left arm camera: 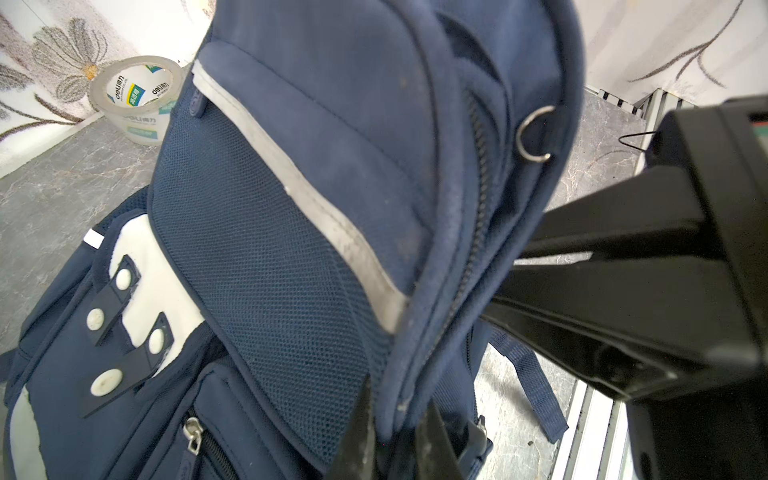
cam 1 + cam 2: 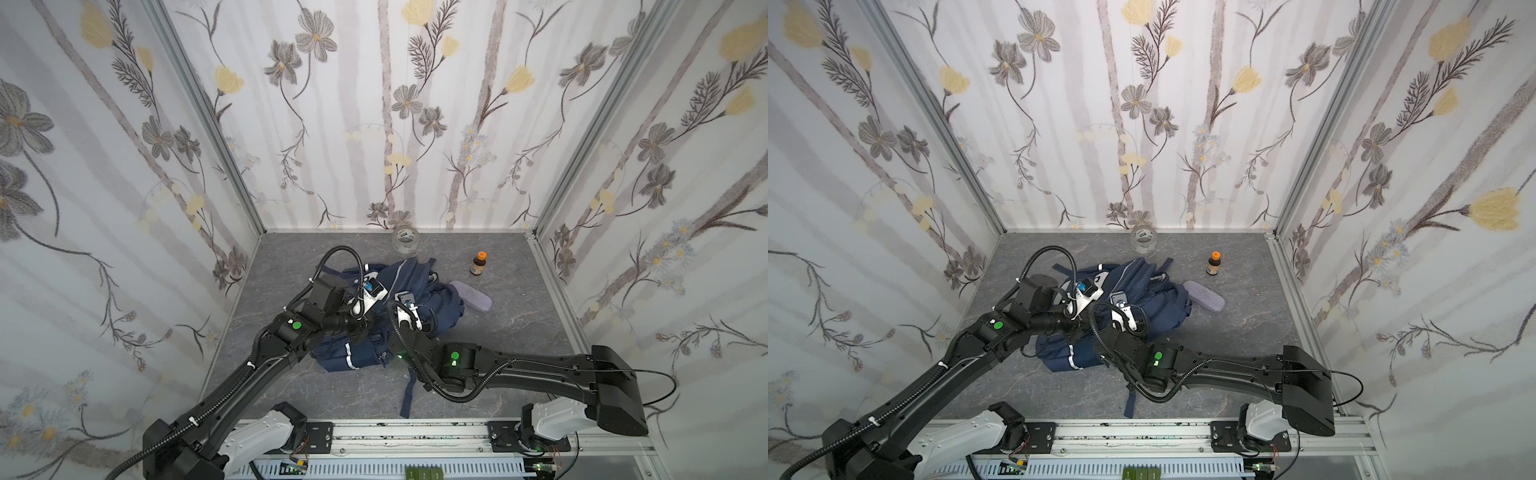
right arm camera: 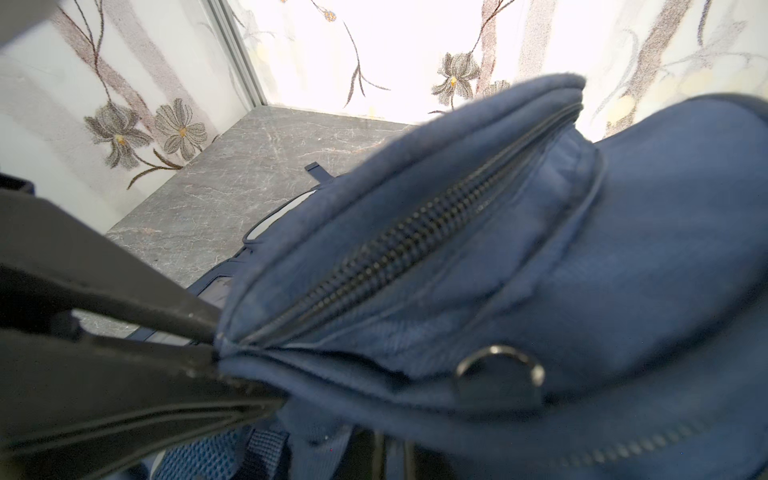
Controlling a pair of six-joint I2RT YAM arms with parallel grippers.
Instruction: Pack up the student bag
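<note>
The navy blue cloth backpack (image 1: 316, 137) is matt woven fabric, slightly fuzzy at the piping, with a coarse mesh panel (image 1: 257, 291) and a dull grey stripe trim (image 1: 328, 220). Its round D-ring (image 1: 520, 135) is shiny metal. The clear tape roll (image 1: 135, 99) is glossy plastic; the grey veined counter (image 1: 54, 199) is smooth, perhaps stone-print laminate.

One each: bag (image 2: 419, 274), tape (image 2: 405, 241), bottle (image 2: 478, 264), case (image 2: 471, 296)

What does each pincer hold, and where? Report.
Both grip the student bag: the left pincer pinches its piped rim beside the zip; the right pincer pinches the fabric edge on the zip's other side.
</note>
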